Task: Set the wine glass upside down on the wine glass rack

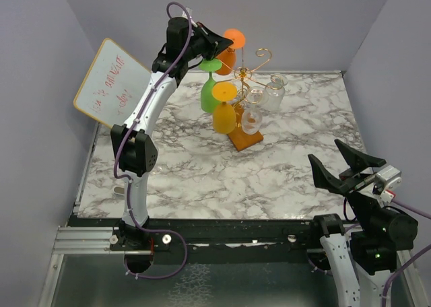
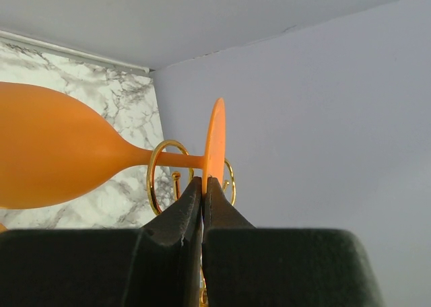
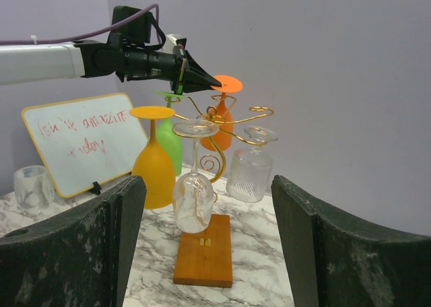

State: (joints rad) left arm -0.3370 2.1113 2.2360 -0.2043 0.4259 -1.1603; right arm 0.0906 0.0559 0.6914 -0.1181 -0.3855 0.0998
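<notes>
The orange wine glass (image 1: pixel 231 48) hangs upside down at the far side of the wine glass rack (image 1: pixel 250 71), a gold wire stand on an orange-brown wooden base (image 1: pixel 244 137). My left gripper (image 1: pixel 219 46) is shut on the rim of the glass's flat foot (image 2: pixel 214 142). In the left wrist view the stem (image 2: pixel 182 160) passes through a gold ring (image 2: pixel 156 179), and the gripper (image 2: pixel 203 180) pinches the foot's lower edge. The right wrist view shows the glass (image 3: pixel 221 122) under the rack's top arm. My right gripper (image 1: pixel 343 162) is open and empty at the near right, facing the rack (image 3: pixel 232 118).
A green glass (image 1: pixel 210 91), a yellow glass (image 1: pixel 224 112) and two clear glasses (image 1: pixel 252 115) (image 1: pixel 273 95) hang on the rack. A white board with red writing (image 1: pixel 111 85) leans at the left. A clear tumbler (image 3: pixel 30 186) stands by the board.
</notes>
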